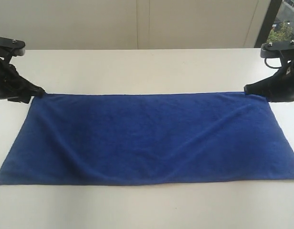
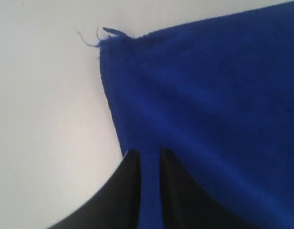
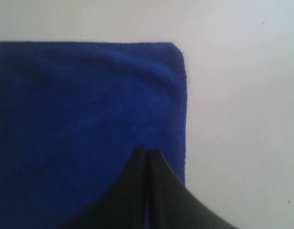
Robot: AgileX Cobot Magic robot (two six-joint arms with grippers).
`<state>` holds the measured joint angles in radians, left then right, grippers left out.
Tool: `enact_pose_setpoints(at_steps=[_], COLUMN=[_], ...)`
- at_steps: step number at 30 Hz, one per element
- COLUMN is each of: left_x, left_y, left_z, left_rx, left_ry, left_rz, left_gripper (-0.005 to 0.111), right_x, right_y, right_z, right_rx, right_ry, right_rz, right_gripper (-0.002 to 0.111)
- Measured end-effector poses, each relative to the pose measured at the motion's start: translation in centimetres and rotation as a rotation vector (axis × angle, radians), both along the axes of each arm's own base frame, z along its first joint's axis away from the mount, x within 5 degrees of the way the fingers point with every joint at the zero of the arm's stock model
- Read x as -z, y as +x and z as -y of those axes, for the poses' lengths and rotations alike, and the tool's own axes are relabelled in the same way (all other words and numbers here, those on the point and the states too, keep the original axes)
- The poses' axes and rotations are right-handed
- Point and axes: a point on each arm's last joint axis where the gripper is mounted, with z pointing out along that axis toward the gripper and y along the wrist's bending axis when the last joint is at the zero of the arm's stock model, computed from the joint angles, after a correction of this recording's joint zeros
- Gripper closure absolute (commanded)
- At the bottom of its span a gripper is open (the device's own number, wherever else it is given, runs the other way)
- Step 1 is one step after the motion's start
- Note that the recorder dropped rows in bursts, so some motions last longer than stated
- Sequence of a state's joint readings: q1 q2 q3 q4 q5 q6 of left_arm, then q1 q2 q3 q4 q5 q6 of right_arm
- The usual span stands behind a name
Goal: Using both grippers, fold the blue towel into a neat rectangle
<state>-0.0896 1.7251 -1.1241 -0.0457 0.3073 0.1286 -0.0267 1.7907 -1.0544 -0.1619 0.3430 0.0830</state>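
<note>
The blue towel (image 1: pixel 147 138) lay flat on the table (image 1: pixel 137 67), its long axis running left to right. The right gripper (image 1: pixel 249 89), jaws together, sat at the far right corner. The left gripper (image 1: pixel 37 91) was above the far left corner with no cloth between its jaws. The far edge of the towel lay flat. This placement probably prepared a far-to-near fold.

The left end effector (image 1: pixel 40 91) was matte black, and its body narrowed to a thin tip. Above it sat a flat dark plate (image 1: pixel 7 46) with small pale screws (image 1: pixel 12 41) on top. The right end effector (image 1: pixel 248 89) had the same black colour and the same tapered shape; its top plate (image 1: pixel 280 46) was grey-silver, also with small screws. A black cable (image 1: pixel 267 59) curved beside that plate. In the wrist views the fingers (image 2: pixel 130 191) were smooth black wedges with curved outer edges.
</note>
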Motion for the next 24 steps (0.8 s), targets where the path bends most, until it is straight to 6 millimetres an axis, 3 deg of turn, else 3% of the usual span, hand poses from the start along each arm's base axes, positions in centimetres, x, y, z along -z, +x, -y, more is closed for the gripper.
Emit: enact_pose_setpoints(at_steps=[2, 10, 17, 24], left_x=[-0.3, 0.8, 2.9, 4.7], left_y=[-0.8, -6.7, -10.8, -11.5], left_z=[0.0, 0.2, 1.2, 0.9], left_rx=[-0.007, -0.027, 0.002, -0.015], left_ry=[-0.015, -0.062, -0.073, -0.061], left_rz=[-0.016, -0.095, -0.186, -0.171], left_gripper=[0.107, 0.107, 0.107, 0.107], right_x=[-0.3, -0.6, 0.1, 0.0], right_y=[-1.4, -5.7, -6.6, -6.4], right_z=[-0.2, -0.4, -0.6, -0.6], right_rx=[-0.003, 0.017, 0.032, 0.033], right_ry=[0.002, 0.028, 0.057, 0.063], right_rz=[-0.005, 0.024, 0.052, 0.073], right_gripper=[0.108, 0.108, 0.108, 0.108])
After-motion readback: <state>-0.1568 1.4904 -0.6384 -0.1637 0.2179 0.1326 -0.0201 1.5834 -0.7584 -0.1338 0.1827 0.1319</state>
